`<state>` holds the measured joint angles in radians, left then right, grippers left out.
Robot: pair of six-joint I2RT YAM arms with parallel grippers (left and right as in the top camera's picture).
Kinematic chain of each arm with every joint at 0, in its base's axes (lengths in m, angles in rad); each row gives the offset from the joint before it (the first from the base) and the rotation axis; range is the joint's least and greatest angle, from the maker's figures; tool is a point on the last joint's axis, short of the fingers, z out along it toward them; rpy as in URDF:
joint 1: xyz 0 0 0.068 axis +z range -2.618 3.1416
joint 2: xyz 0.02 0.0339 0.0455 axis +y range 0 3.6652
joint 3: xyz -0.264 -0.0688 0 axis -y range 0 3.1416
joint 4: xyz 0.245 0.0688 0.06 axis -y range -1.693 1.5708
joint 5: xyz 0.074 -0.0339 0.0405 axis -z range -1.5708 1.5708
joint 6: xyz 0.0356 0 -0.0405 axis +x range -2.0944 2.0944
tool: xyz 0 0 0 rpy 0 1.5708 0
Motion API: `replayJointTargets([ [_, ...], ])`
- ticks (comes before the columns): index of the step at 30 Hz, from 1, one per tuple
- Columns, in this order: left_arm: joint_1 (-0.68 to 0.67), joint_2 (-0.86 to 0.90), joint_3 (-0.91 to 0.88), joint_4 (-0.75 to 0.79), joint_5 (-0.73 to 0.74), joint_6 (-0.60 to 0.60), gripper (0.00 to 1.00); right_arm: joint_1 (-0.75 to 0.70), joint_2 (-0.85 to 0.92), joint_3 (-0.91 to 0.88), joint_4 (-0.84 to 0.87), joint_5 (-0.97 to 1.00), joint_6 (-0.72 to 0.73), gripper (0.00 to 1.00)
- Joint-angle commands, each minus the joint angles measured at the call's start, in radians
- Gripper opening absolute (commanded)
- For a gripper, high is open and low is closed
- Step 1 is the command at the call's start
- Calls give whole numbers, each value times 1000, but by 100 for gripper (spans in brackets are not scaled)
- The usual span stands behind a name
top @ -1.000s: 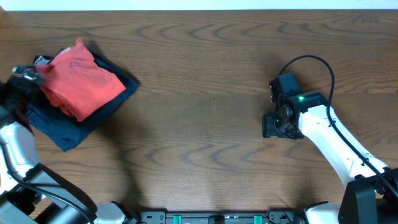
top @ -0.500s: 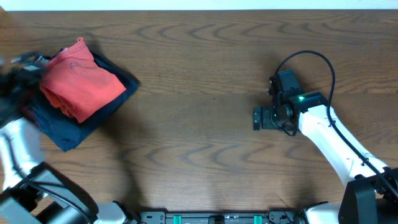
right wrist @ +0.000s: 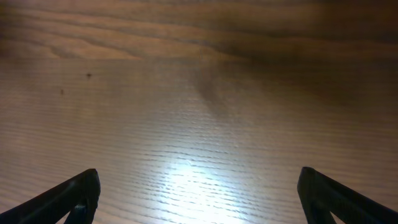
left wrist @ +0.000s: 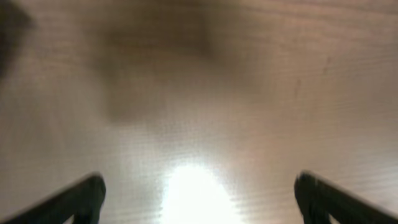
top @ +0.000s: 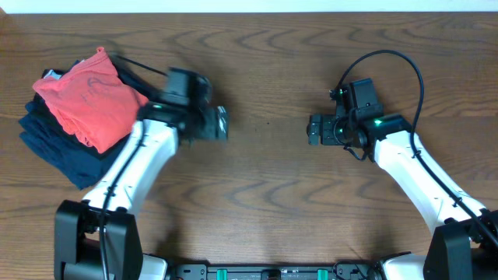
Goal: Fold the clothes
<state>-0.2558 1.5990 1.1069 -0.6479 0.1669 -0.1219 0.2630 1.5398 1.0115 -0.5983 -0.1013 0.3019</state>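
Observation:
The coral-red T-shirt (top: 89, 97) lies folded on top of a stack of folded navy-blue garments (top: 58, 152) at the far left of the table. My left gripper (top: 222, 123) is open and empty over bare wood, well to the right of the stack. In the left wrist view my left gripper (left wrist: 199, 193) shows only blurred tabletop between its fingers. My right gripper (top: 313, 130) is open and empty near the middle right. The right wrist view shows my right gripper (right wrist: 199, 190) over bare wood.
The wooden table (top: 257, 210) stretches between the two grippers. A black cable (top: 397, 62) loops above my right arm. The table's far edge (top: 249, 11) runs along the top.
My left arm has swung from the clothes stack at the far left to the table's middle left. My right gripper has moved a little to the left.

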Motion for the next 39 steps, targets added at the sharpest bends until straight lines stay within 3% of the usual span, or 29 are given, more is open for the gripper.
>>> replayJointTargets([
  [1,-43,-13,6,-127,-134,11,98,-42,-25,8,-48,16,-17,99],
  [4,-68,-54,-8,-225,-134,-14,98,-53,-73,7,-103,56,38,99],
  [8,-120,-246,-106,-229,-135,-42,98,-47,-211,-18,-156,122,134,99],
  [10,-146,-379,-173,-202,-139,-71,98,-31,-313,-66,-138,151,156,99],
  [14,-189,-723,-339,-122,-296,-184,98,51,-595,-232,-61,296,200,99],
  [18,-188,-975,-447,11,-342,-184,98,113,-826,-395,74,415,202,99],
  [21,-188,-1098,-453,9,-340,-183,98,116,-938,-451,45,404,202,99],
  [26,-188,-1205,-453,2,-340,-183,98,116,-1012,-466,-105,404,202,99],
  [39,-188,-1204,-453,-2,-340,-183,98,116,-1009,-466,-316,404,202,99],
])
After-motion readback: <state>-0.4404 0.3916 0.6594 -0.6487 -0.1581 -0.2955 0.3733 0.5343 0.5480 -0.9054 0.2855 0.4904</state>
